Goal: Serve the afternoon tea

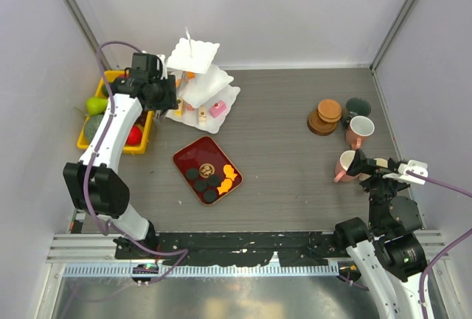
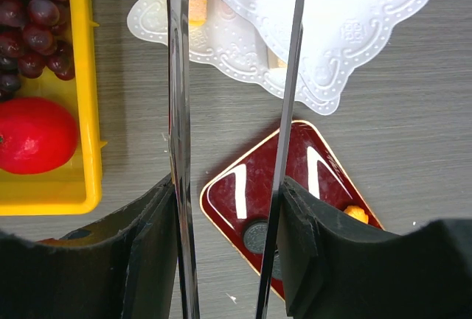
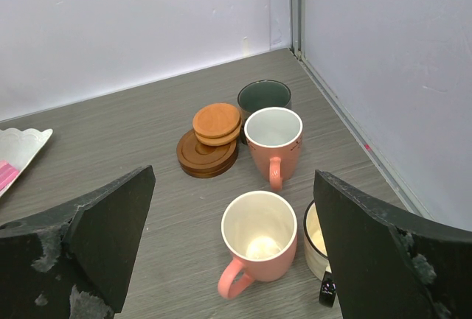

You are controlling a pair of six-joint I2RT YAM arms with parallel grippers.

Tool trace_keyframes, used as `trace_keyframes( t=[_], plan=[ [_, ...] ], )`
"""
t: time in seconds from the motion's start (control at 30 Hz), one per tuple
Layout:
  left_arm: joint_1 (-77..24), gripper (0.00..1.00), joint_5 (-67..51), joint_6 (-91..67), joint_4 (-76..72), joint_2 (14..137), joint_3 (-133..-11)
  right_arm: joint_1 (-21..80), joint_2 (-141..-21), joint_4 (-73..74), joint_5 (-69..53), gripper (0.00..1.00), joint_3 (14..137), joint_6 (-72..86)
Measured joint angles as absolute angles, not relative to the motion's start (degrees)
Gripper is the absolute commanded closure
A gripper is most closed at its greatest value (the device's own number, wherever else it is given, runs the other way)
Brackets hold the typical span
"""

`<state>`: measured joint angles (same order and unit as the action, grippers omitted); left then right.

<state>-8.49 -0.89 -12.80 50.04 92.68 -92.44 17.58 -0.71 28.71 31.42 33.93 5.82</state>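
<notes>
My left gripper (image 1: 153, 88) (image 2: 227, 186) is closing on metal tongs (image 2: 177, 113), whose two arms stand apart and run up over the white three-tier stand (image 1: 198, 76) (image 2: 346, 24). Their tips are out of frame. Pink and cream pastries (image 1: 217, 109) sit on the stand's bottom tier. Black round pastries (image 1: 200, 174) (image 2: 256, 236) and orange ones (image 1: 228, 173) (image 2: 356, 214) lie on a red tray (image 1: 184, 158) (image 2: 243, 186). My right gripper (image 1: 369, 168) (image 3: 234, 175) hangs open above a pink mug (image 3: 262, 242), beside a beige mug (image 3: 317, 238).
A second pink mug (image 3: 273, 138), a green mug (image 3: 263, 96) and stacked brown coasters (image 1: 324, 116) (image 3: 210, 149) stand at the back right near the wall. A yellow fruit tray (image 1: 144, 133) (image 2: 88, 113) with grapes and a red fruit lies left of the stand.
</notes>
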Motion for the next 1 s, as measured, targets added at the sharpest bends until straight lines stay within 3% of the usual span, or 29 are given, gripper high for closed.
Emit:
trace_keyframes(
  t=[0.37,0.7,1.0],
  plan=[
    [-10.8,0.44,-3.7,-13.1,51.3,82.1,-82.0,17.6,-0.7,28.7,31.4,0.05,33.9,5.8],
    [-23.9,0.44,-3.5,-14.8,53.7,67.7,-66.4,17.6,-0.7,28.7,31.4,0.04,33.9,5.8],
    [-38.0,0.44,-3.5,-22.2,53.2,63.0,-54.2,17.6,-0.7,28.7,31.4,0.05,33.9,5.8]
  ],
)
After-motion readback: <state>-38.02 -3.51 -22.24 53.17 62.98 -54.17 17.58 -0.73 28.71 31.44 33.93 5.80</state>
